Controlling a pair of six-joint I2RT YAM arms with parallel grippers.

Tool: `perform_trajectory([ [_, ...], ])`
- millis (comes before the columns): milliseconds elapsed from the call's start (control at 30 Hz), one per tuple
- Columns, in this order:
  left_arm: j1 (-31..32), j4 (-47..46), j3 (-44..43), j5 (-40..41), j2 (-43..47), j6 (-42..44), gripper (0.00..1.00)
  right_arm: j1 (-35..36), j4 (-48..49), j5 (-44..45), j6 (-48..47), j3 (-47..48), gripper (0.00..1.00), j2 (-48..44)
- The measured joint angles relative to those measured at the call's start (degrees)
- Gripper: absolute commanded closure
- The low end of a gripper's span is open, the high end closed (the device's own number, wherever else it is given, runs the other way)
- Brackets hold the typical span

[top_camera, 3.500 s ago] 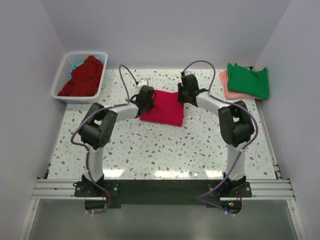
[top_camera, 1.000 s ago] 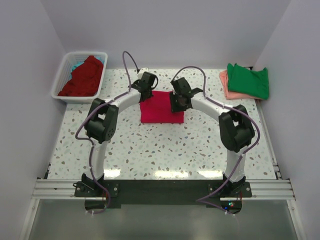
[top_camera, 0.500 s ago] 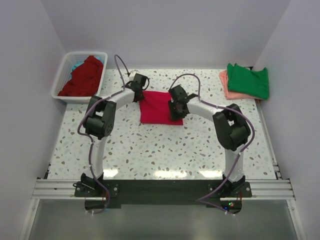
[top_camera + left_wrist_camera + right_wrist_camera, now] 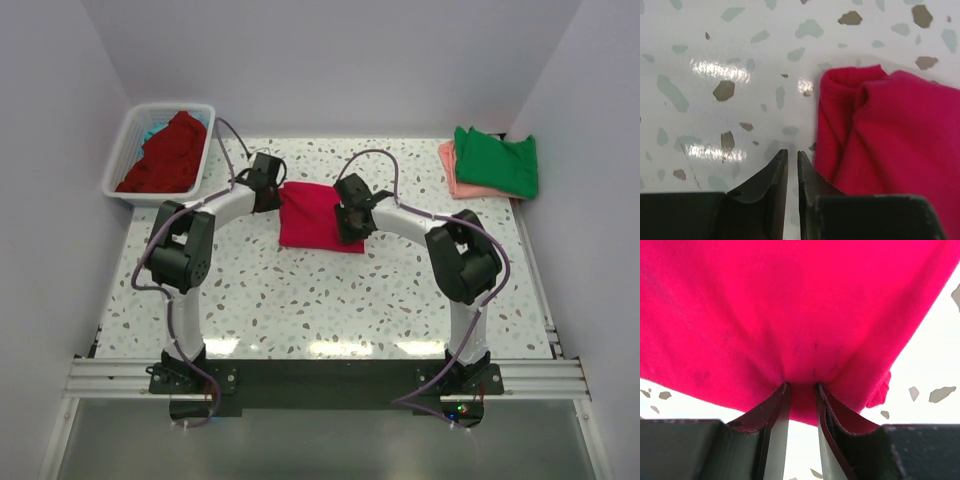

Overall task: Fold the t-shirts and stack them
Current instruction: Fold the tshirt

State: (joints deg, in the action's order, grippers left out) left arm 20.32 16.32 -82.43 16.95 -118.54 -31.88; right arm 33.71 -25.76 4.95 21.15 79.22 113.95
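Now that the left gripper (image 4: 792, 155) has let go and backed off toward the white basket (image 4: 113, 180), jaws a narrow slit apart and empty, the crimson-pink t-shirt (image 4: 315, 215) lies folded flat on the table to the right of the basket. The fold looks finished on that side. The right gripper (image 4: 801, 387), on the shirt's edge away from the basket, pinches cloth between its fingers, whereas a moment earlier both grippers were on the shirt.
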Motion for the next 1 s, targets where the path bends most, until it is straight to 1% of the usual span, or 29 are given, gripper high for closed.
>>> perform_trajectory([
  [167, 0.1, -0.5, 4.3, -6.2, 8.9, 0.0, 0.77, 0.4, -2.5, 0.1, 0.3, 1.6, 0.67, 0.0],
  [333, 0.3, -2.6, 6.7, -10.4, 13.8, -0.4, 0.77, 0.5, -5.6, 1.1, 0.0, 8.0, 0.64, 0.5],
  [433, 0.9, -3.2, 8.2, -12.0, 13.9, -0.5, 0.77, 0.3, -6.3, 2.1, -0.2, 13.6, 0.64, 1.9],
  [567, 3.0, -2.9, 9.4, -13.0, 13.9, -0.5, 0.77, -0.9, -6.9, 3.1, -0.2, 21.9, 0.64, 6.2],
  [767, 6.5, -3.0, 9.7, -13.6, 13.6, -0.5, 0.78, -4.5, -9.7, 3.5, -0.4, 33.1, 0.63, 15.4],
  [867, 6.9, -3.0, 10.1, -13.2, 13.0, -0.5, 0.78, -5.9, -10.3, 3.6, -0.6, 36.4, 0.63, 19.4],
  [1000, 7.1, -2.8, 11.2, -10.7, 11.3, -0.5, 0.78, -7.2, -10.6, 3.3, -0.6, 38.2, 0.63, 22.6],
])
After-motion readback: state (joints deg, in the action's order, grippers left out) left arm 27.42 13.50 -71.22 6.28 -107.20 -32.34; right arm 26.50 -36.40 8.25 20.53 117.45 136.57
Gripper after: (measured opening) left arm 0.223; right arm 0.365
